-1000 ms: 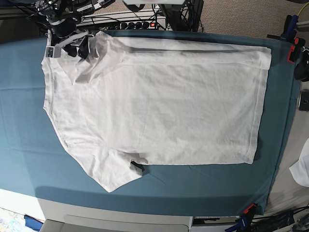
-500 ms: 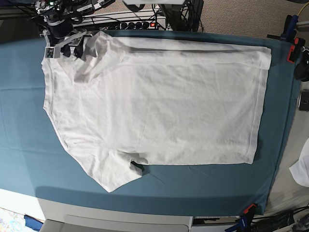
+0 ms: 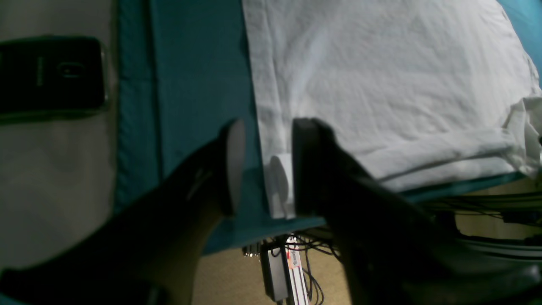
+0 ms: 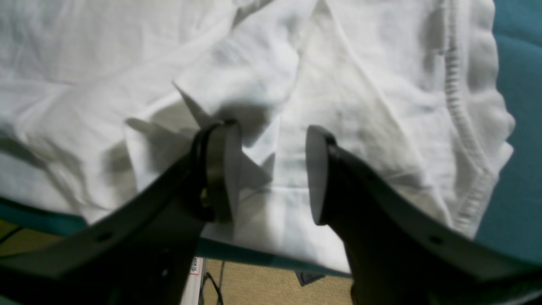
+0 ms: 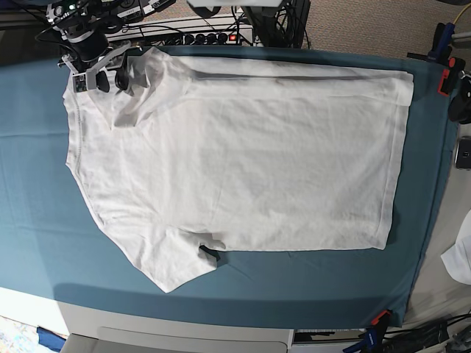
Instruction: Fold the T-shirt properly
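Note:
The white T-shirt lies flat on the teal cloth, neckline to the left, hem to the right, one sleeve pointing toward the near edge. My right gripper hovers over the far-left shoulder. In the right wrist view it stands open above rumpled, folded-over fabric, with the ribbed collar to its right. My left gripper is open over the shirt's far hem corner, one finger over the cloth and one over the shirt. Nothing is gripped by either.
A black phone lies on the bare tabletop beyond the cloth's right edge. A power strip and cables run behind the far edge. Orange clamps hold the cloth. A white fabric scrap sits at the right.
The right gripper has shifted and turned slightly over the shoulder at the far left. The T-shirt's lie looks the same.

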Controlling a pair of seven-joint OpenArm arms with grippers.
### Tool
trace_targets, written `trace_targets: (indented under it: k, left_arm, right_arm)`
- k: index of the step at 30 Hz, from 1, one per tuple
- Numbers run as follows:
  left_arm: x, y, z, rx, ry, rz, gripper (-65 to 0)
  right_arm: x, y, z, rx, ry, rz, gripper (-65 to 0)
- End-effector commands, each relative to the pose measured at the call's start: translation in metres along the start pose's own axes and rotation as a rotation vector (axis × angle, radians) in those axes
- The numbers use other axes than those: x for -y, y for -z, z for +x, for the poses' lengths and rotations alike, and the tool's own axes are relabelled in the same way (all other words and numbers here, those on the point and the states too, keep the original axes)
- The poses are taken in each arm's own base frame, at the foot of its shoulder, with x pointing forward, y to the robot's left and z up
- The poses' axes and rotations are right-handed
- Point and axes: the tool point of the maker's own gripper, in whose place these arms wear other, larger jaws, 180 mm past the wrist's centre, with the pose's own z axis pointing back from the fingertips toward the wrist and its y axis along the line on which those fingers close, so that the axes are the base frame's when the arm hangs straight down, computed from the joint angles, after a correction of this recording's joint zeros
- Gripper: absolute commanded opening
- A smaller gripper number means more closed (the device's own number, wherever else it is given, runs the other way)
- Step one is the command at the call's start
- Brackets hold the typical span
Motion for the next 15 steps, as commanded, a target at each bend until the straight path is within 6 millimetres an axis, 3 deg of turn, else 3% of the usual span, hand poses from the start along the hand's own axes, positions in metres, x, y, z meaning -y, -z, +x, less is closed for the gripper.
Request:
trace_targets:
  k: [1,6,15]
  left_arm:
    - [0.002,-0.004,0.016,0.039,0.034,-0.007,-44.4]
    - [0.001,-0.004,0.015,0.035,0.035,-0.002,-44.4]
    - [0.001,-0.004,0.015,0.035,0.035,-0.002,-44.4]
  right_arm:
    - [0.001,-0.005,0.012,0.037,-0.019,-0.002,-39.4]
    - [-0.002,-0.012,0.018,0.037,-0.050,-0.005,-39.4]
    - [-0.002,-0.016,0.008,-0.019,-0.067,-0.012,-39.4]
